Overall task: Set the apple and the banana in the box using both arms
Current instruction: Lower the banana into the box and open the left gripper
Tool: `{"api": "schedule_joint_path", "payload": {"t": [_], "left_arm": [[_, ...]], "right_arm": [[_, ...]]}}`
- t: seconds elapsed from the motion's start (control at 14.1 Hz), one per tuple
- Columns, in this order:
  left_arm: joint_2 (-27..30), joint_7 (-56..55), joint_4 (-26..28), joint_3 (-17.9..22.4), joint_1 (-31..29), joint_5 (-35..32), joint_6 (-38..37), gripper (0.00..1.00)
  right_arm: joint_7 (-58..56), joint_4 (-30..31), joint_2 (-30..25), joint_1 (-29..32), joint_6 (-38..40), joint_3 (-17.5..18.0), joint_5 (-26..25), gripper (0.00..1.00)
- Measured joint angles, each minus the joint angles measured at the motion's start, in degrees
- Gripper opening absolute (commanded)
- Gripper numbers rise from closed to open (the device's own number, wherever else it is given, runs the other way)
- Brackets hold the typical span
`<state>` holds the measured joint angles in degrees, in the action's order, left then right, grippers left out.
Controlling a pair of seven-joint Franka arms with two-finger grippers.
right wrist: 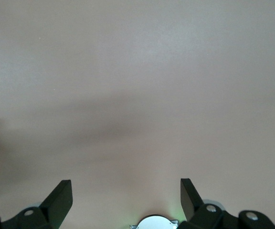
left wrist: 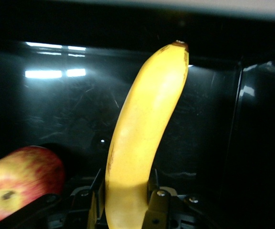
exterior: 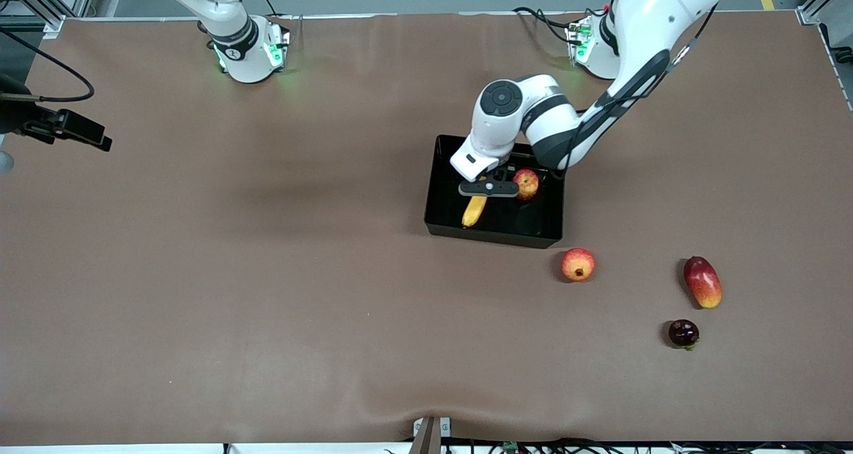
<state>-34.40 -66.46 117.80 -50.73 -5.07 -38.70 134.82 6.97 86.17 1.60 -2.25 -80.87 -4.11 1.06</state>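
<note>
Jaws of the left gripper (left wrist: 123, 210) clamp the banana (left wrist: 142, 138) inside the box (exterior: 440, 174) beside the apple (exterior: 526, 183); lower it flat before releasing, while the right gripper (right wrist: 126, 193) waits open over bare bench.

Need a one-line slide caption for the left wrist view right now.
Left gripper shut on the banana inside the black box, with the apple already lying beside it.

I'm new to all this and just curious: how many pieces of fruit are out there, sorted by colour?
Yellow: 1, the curved yellow banana, in the shallow black plastic tray.
Red with yellow: 3, the small round red apple in the tray, the round orange-red fruit, the elongated red-yellow mango.
Dark purple: 1, the small round dark fruit.
Total: 5
</note>
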Motion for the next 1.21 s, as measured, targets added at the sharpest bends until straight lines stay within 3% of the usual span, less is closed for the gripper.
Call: {"api": "schedule_joint_path", "payload": {"t": [0.36, 0.43, 0.57, 1.21], "left_arm": [[-5.6, -6.3, -0.9, 0.5, 1.1, -7.4, 0.1, 0.01], [-6.2, -6.4, -1.3, 0.7, 1.1, -7.5, 0.1, 0.28], [-6.8, -6.6, -2.2, 0.7, 1.1, -7.5, 0.1, 1.00], [-5.0, -8.2, -7.7, 0.7, 0.3, -7.2, -2.0, 1.00]], "right_arm": [[0.0, 0.1, 0.0, 0.1, -0.3, -0.1, 0.0, 1.00], [0.0, 0.1, 0.0, 0.2, -0.3, -0.1, 0.0, 1.00], [0.0, 0.1, 0.0, 0.4, -0.7, -0.2, 0.0, 1.00], [0.0, 0.1, 0.0, 1.2, -2.0, -0.2, -1.1, 1.00]]}}
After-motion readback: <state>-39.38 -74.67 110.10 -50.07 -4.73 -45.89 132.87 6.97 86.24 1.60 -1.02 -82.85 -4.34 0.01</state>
